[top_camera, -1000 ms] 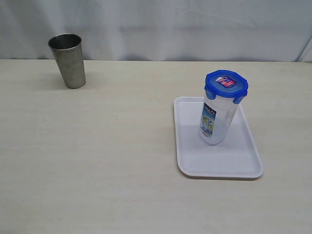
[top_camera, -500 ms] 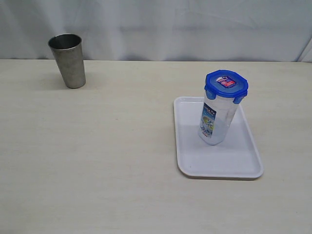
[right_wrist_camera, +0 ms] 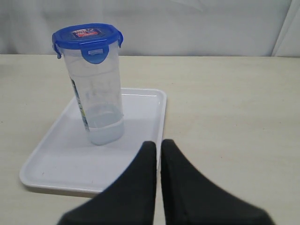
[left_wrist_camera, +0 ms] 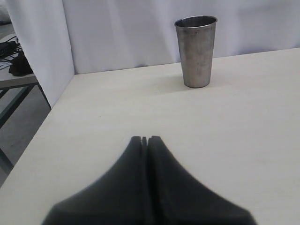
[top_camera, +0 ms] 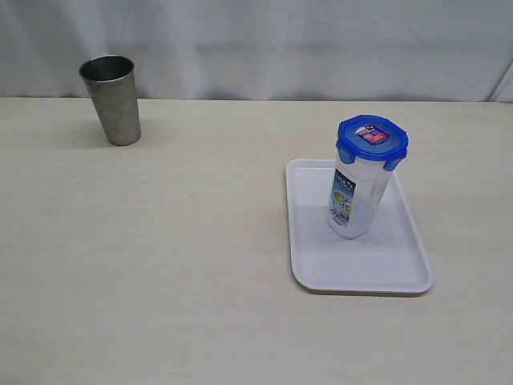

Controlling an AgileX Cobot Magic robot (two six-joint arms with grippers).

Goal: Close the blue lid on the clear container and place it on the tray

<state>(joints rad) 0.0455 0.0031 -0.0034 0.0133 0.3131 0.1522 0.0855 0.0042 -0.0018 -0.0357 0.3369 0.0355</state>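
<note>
While upright on one tray, one clear container, one blue lid; one steel cup; left gripper, right gripper closed

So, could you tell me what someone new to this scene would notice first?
The bright blue lid catches the eye first. It sits on top of the clear container, which stands upright on the white tray at the right side of the table. A steel cup stands alone at the far left, well apart from the tray.
</note>
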